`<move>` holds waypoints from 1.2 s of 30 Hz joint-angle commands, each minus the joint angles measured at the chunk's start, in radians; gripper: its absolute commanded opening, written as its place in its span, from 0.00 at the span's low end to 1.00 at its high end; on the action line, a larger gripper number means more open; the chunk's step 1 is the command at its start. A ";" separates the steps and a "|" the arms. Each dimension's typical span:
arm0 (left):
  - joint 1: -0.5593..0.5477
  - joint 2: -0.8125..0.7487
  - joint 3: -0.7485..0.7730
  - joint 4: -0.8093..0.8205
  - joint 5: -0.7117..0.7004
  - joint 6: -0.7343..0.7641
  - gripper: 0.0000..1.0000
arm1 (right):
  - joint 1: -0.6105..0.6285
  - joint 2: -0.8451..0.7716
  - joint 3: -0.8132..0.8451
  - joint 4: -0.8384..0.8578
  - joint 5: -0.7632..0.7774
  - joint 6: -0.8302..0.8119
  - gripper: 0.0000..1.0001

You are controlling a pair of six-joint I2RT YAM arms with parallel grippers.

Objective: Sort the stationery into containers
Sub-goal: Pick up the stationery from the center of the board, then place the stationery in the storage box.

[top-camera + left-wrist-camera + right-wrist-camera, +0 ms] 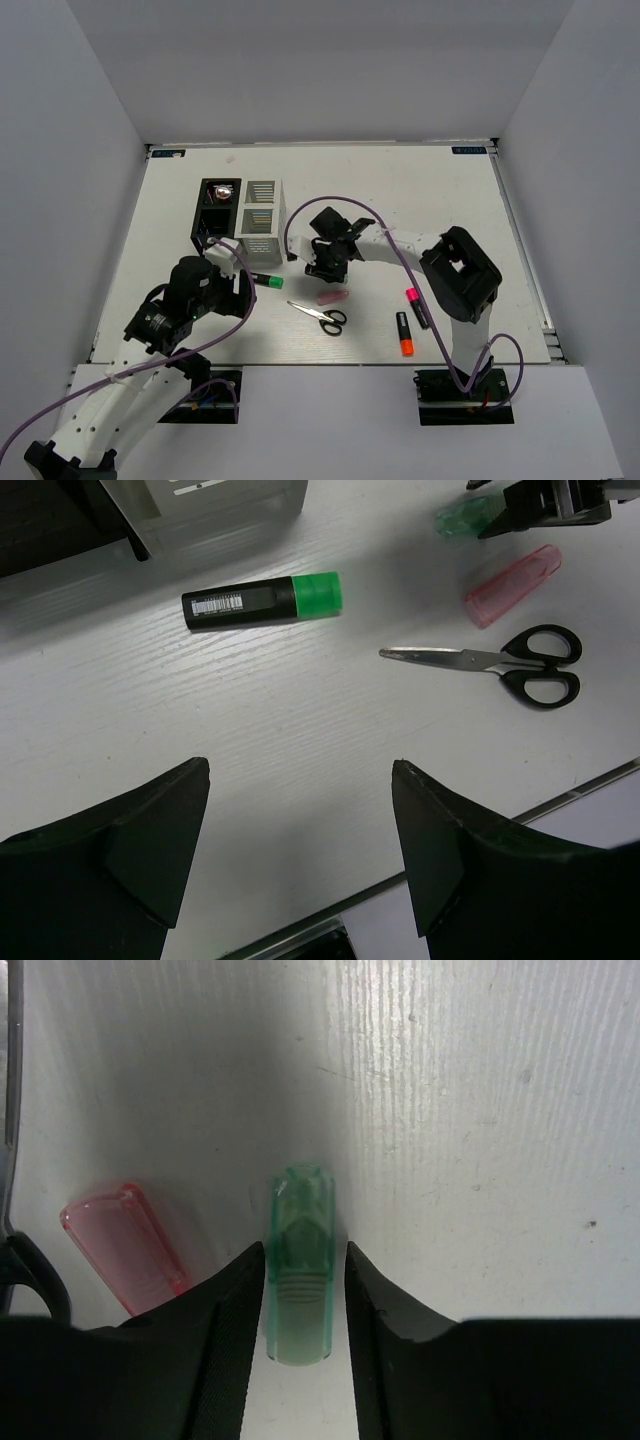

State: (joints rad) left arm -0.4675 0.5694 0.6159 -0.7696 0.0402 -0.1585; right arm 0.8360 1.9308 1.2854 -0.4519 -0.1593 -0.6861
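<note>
green capsule (300, 1260) betw right end effector (304, 1290) fingers, touching

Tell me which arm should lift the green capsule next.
The right arm. Its claw already straddles the green capsule, one finger on each side. The left claw is open over bare table, nearer the green-capped marker.

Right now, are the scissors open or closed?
Closed. In the left wrist view the scissors lie flat on the table, blades together as one thin point and the two black handle loops side by side.
</note>
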 commanded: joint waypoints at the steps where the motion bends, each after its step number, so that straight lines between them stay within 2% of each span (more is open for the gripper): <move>1: 0.004 -0.012 -0.002 0.013 -0.011 -0.009 0.83 | 0.005 0.065 -0.060 -0.024 0.063 -0.010 0.40; 2: 0.004 -0.013 -0.002 0.010 -0.011 -0.007 0.83 | 0.003 0.063 -0.066 -0.022 0.063 -0.009 0.31; 4: 0.004 -0.014 -0.005 0.013 -0.011 -0.010 0.83 | 0.005 0.059 -0.069 -0.027 0.061 -0.003 0.19; 5: 0.003 -0.017 -0.004 0.015 -0.014 -0.009 0.83 | 0.003 0.053 -0.064 -0.043 0.049 0.000 0.08; 7: 0.001 -0.014 -0.004 0.013 -0.016 -0.010 0.83 | -0.002 0.036 -0.017 -0.093 0.026 0.006 0.00; 14: 0.003 -0.011 -0.005 0.015 -0.016 -0.012 0.83 | 0.000 -0.099 0.276 -0.310 -0.011 0.011 0.00; 15: 0.004 -0.013 -0.007 0.015 -0.019 -0.010 0.83 | 0.000 -0.095 0.393 -0.326 -0.008 0.011 0.00; 20: 0.004 -0.008 -0.008 0.019 -0.023 -0.012 0.83 | 0.000 0.000 0.694 -0.380 0.029 0.010 0.00; 24: 0.003 -0.008 -0.013 0.023 -0.029 -0.015 0.83 | 0.002 0.068 0.796 -0.268 0.044 0.013 0.00; 25: 0.004 -0.009 -0.013 0.023 -0.030 -0.013 0.83 | 0.000 0.082 0.824 -0.193 0.043 0.014 0.00; 26: 0.004 -0.011 -0.016 0.026 -0.030 -0.015 0.83 | -0.003 0.109 0.845 -0.167 0.006 0.034 0.00; 28: 0.004 -0.008 -0.019 0.026 -0.034 -0.016 0.83 | -0.008 0.122 0.824 0.001 -0.014 0.069 0.00; 30: 0.004 -0.003 -0.019 0.029 -0.034 -0.016 0.83 | -0.014 0.123 0.751 0.152 -0.098 0.083 0.00; 33: 0.004 0.004 -0.021 0.027 -0.058 -0.019 0.83 | -0.021 0.210 0.798 0.257 -0.163 0.155 0.00; 34: 0.003 0.007 -0.018 0.024 -0.063 -0.019 0.83 | -0.029 0.221 0.796 0.369 -0.196 0.166 0.00; 36: 0.004 0.009 -0.018 0.018 -0.071 -0.021 0.83 | -0.038 0.266 0.815 0.432 -0.198 0.206 0.00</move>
State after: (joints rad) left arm -0.4667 0.5770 0.6006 -0.7574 -0.0025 -0.1699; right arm 0.8173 2.1731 2.0651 -0.2699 -0.2852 -0.5690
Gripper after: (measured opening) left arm 0.837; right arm 0.307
